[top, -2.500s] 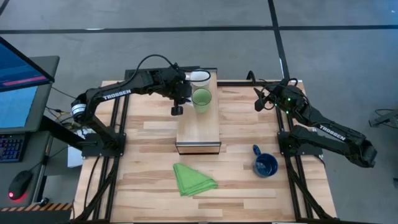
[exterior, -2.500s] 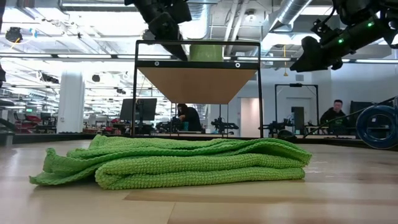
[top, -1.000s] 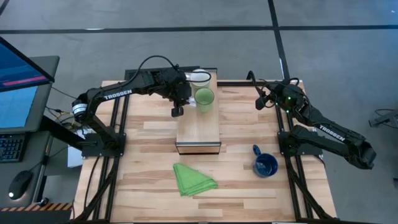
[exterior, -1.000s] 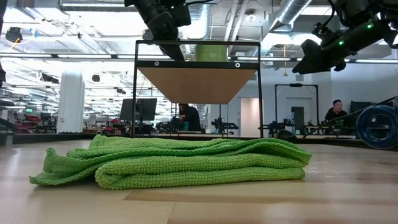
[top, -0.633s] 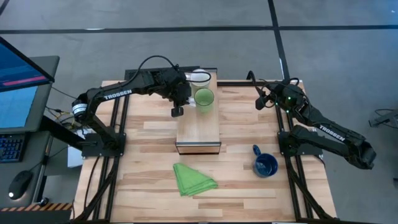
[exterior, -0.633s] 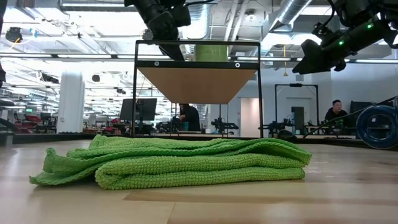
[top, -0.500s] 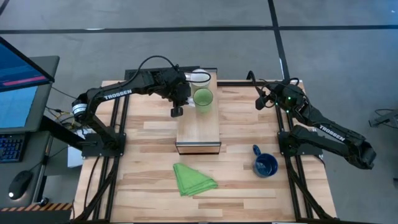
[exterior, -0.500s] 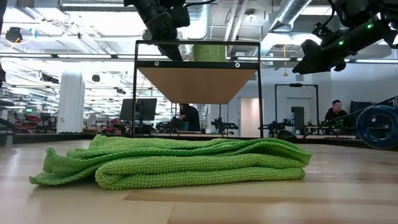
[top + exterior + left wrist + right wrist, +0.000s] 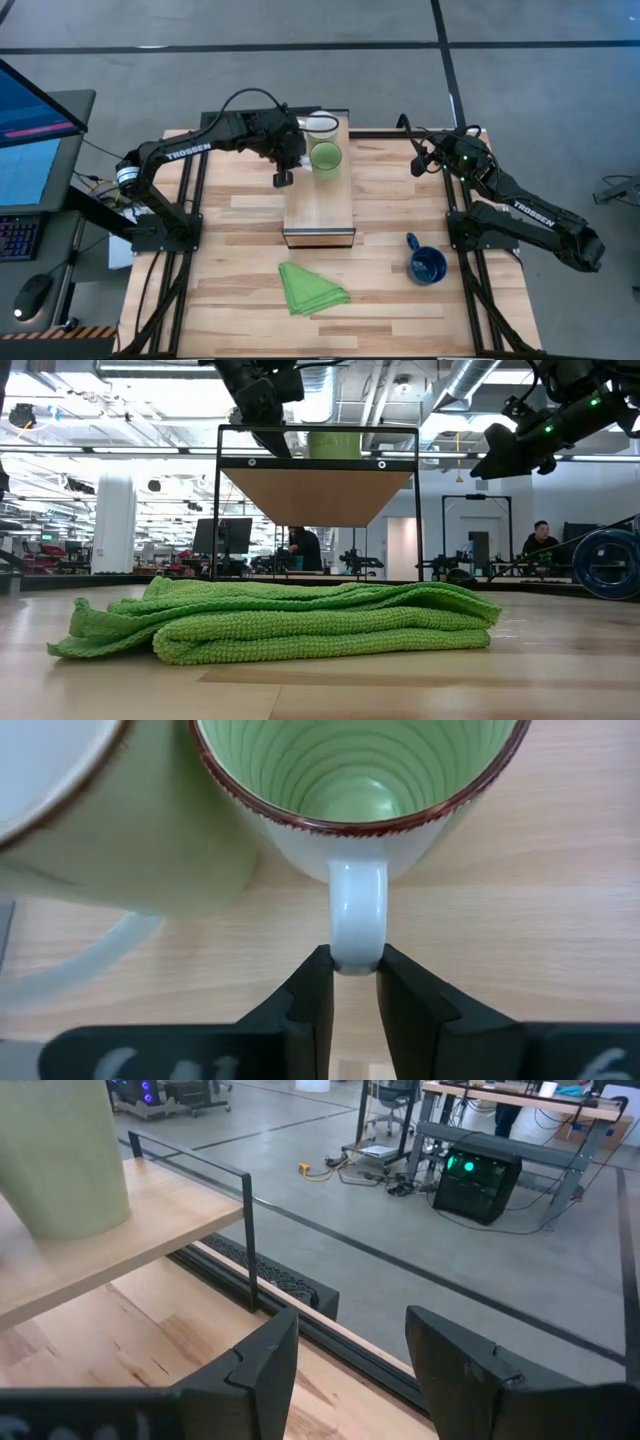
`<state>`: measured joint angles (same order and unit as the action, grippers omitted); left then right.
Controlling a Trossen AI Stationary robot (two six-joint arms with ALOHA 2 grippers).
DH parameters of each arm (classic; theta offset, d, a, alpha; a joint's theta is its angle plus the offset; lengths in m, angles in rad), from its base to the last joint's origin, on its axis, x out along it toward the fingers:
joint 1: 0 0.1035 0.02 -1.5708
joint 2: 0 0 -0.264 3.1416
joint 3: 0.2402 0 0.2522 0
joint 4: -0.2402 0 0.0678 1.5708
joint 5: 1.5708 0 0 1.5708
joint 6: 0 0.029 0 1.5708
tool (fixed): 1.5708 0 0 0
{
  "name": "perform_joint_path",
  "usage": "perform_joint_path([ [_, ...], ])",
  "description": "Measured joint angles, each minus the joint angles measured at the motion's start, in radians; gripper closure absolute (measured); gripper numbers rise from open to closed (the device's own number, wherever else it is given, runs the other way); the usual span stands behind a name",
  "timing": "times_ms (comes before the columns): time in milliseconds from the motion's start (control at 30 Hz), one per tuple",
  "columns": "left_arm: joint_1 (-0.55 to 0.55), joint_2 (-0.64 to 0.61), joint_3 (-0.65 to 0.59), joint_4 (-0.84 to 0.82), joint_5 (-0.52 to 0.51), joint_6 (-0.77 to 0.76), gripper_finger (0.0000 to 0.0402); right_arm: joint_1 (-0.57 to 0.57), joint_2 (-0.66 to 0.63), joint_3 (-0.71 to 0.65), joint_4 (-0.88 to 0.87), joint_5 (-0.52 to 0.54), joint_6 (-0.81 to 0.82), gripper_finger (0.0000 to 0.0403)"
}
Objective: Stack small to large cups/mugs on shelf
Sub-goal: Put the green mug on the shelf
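Observation:
The light-wood shelf (image 9: 320,205) stands at the table's far middle. A light green mug with a white inside (image 9: 322,124) stands at its far end, and another light green mug (image 9: 326,157) stands just in front of it on the shelf top. My left gripper (image 9: 298,158) is at the front mug's left side, shut on its white handle. The dark blue mug (image 9: 427,265) stands upright on the table at the near right. My right gripper (image 9: 418,160) hangs open and empty above the table's far right, clear of the shelf. My left gripper pinches the outer end of the front mug's white handle (image 9: 356,935) between its two fingertips (image 9: 318,982). The fingers come from the table's left, slanting down. The mug is upright, and in the low view (image 9: 335,445) its base is at the shelf top.
A folded green cloth (image 9: 312,288) lies on the table in front of the shelf's open end. The far mug (image 9: 90,830) stands close beside the front one. The shelf's black frame (image 9: 245,1230) shows near my right gripper (image 9: 345,1345). A person (image 9: 540,540) sits far behind.

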<state>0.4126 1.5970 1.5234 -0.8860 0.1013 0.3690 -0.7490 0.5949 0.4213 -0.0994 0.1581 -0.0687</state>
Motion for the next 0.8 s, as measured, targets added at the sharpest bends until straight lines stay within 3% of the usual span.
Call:
perform_joint_path([
  [567,0.0,0.0,0.032,-0.053,-0.024,-0.015,0.0351,0.0,0.0,0.0,-0.006,0.0,-0.001,0.0193],
  [800,0.0,0.0,0.032,-0.048,-0.028,-0.022,0.0324,0.0,0.0,0.0,-0.013,0.0,-0.001,0.0193],
])
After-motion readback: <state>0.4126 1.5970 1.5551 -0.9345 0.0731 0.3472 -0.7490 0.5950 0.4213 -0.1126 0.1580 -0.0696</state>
